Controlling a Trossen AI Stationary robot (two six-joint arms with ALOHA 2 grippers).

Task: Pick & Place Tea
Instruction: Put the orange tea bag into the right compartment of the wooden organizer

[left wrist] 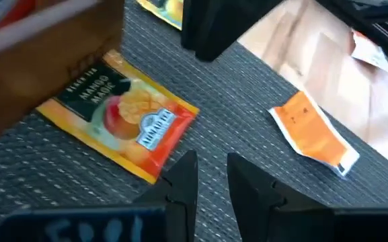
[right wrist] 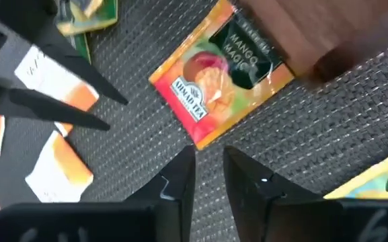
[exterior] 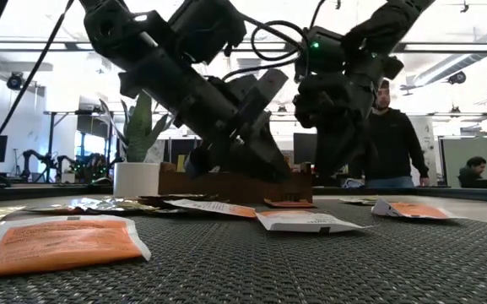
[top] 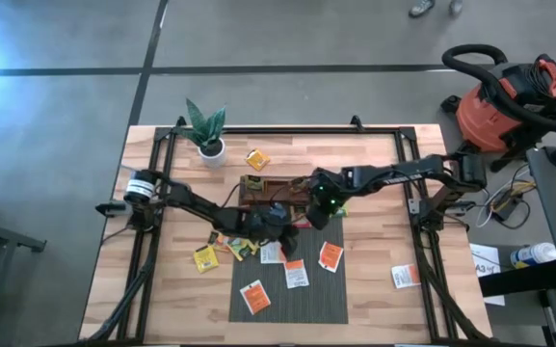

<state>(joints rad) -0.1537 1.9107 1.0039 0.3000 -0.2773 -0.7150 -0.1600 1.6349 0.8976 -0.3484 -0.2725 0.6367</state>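
An orange-yellow mango tea sachet [left wrist: 123, 124] lies flat on the grey mat [top: 287, 301]. One end of the sachet is covered by the brown wooden tray [right wrist: 328, 33]. My left gripper [left wrist: 212, 176] hovers open beside the sachet's near corner. My right gripper [right wrist: 210, 176] stands open just over the opposite corner of the same sachet [right wrist: 217, 84]. Nothing is between either pair of fingers. In the high view both grippers [top: 282, 229] [top: 318, 220] meet in front of the tray [top: 258, 188]. White-and-orange sachets [top: 297, 274] [top: 330, 255] lie on the mat nearby.
More sachets lie around: a white-and-orange one [top: 254, 296] on the mat, yellow and green ones [top: 206, 256] [top: 241, 248] to its left, one [top: 256, 159] behind the tray, one [top: 406, 277] at the right. A potted plant [top: 206, 130] stands at the back left. A person [exterior: 395, 135] stands beyond the table.
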